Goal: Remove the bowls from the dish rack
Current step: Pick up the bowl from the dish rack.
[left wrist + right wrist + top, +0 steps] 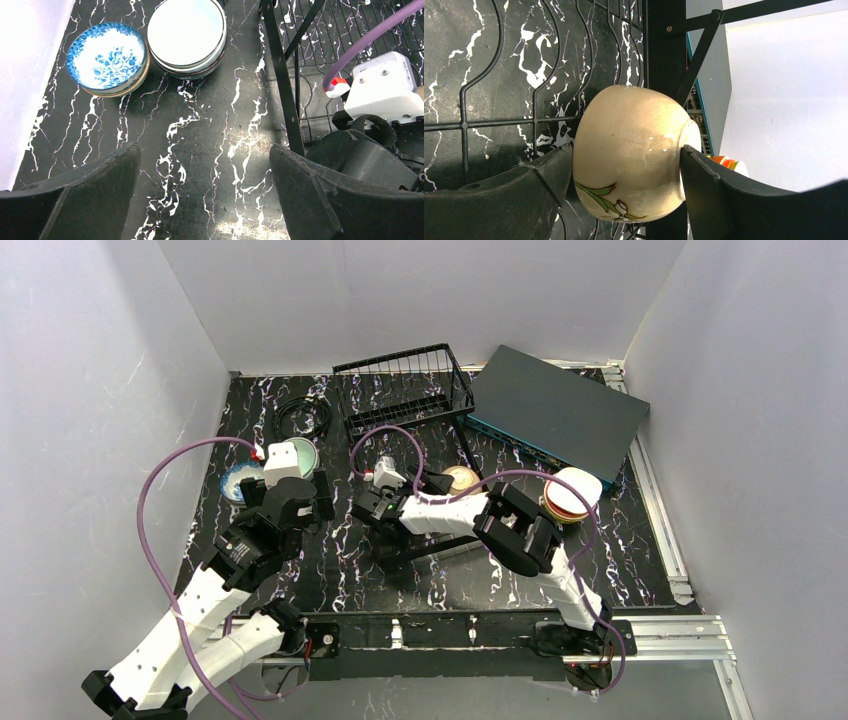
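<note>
A beige bowl (634,145) with a painted green leaf stands upside down in the black wire dish rack (664,50). My right gripper (624,150) is closing on it, one finger against its base and the other at its rim. From above, this bowl (461,478) sits at the rack's (410,390) right side, with the right gripper (445,482) reaching in. My left gripper (205,165) hangs open over bare table, left of the rack (280,75). Ahead of it stand a blue-and-white bowl (107,57) and a pale green bowl stack (187,35).
A stack of orange and yellow bowls topped by a white one (572,495) stands right of the rack. A flat dark teal box (555,405) lies at the back right. A coiled black cable (303,415) lies at the back left. White walls close in three sides.
</note>
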`<act>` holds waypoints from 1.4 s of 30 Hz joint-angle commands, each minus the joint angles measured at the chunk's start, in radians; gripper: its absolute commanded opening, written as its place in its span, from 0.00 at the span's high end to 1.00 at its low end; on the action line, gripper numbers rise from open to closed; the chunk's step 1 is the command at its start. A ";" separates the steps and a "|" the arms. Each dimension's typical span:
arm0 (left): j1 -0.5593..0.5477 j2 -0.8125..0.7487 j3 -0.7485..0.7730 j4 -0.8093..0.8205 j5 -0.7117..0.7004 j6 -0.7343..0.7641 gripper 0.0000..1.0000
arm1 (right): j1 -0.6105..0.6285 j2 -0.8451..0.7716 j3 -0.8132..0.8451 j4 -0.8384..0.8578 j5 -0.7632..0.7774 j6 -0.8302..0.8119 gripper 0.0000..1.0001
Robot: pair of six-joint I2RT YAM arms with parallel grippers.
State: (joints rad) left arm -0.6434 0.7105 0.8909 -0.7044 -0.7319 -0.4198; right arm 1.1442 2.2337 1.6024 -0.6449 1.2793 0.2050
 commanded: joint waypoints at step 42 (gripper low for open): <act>0.051 -0.017 -0.023 0.042 0.151 -0.010 0.02 | -0.008 -0.347 -0.024 0.042 -0.313 -0.097 0.65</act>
State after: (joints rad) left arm -0.5980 0.7074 0.8730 -0.6807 -0.6197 -0.4225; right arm 1.1458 2.0037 1.6001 -0.6830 0.9783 0.1261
